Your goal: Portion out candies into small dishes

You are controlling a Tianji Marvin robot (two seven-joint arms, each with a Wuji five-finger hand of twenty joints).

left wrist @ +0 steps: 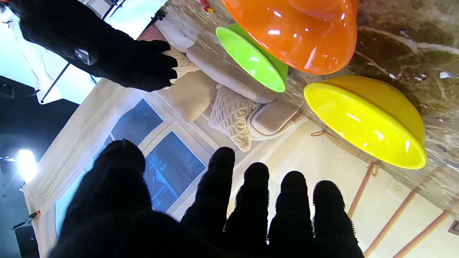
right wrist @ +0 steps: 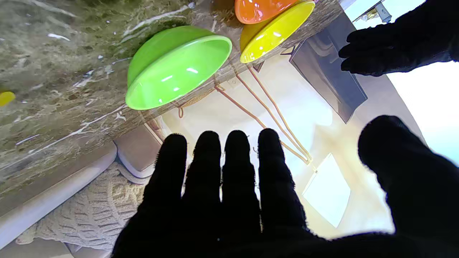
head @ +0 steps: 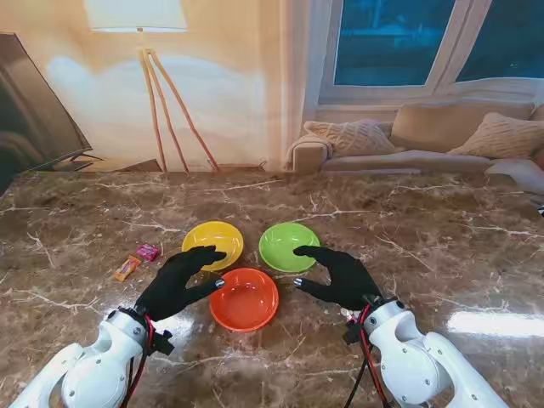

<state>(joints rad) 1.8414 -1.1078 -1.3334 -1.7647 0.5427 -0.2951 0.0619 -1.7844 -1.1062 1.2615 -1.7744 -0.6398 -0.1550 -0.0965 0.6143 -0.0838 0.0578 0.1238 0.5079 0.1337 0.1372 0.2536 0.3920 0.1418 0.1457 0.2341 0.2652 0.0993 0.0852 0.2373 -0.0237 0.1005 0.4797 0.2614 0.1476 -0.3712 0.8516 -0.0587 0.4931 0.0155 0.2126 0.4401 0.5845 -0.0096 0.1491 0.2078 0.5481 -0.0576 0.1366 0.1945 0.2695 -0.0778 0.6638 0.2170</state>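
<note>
Three small empty dishes sit close together on the marble table: a yellow dish (head: 213, 243), a green dish (head: 289, 246) and an orange dish (head: 245, 299) nearest to me. Two wrapped candies lie left of the dishes, a pink one (head: 148, 252) and an orange one (head: 127, 269). My left hand (head: 181, 280) hovers open, fingers spread, between the yellow and orange dishes, holding nothing. My right hand (head: 338, 275) hovers open by the green dish's near right rim, also holding nothing. The dishes show again in the wrist views: orange (left wrist: 304, 32), yellow (left wrist: 365, 118), green (right wrist: 172, 68).
A dark screen (head: 34, 110) stands at the table's far left corner. A floor lamp, a sofa and windows lie beyond the far edge. Something small and yellow (right wrist: 6, 97) lies on the table in the right wrist view.
</note>
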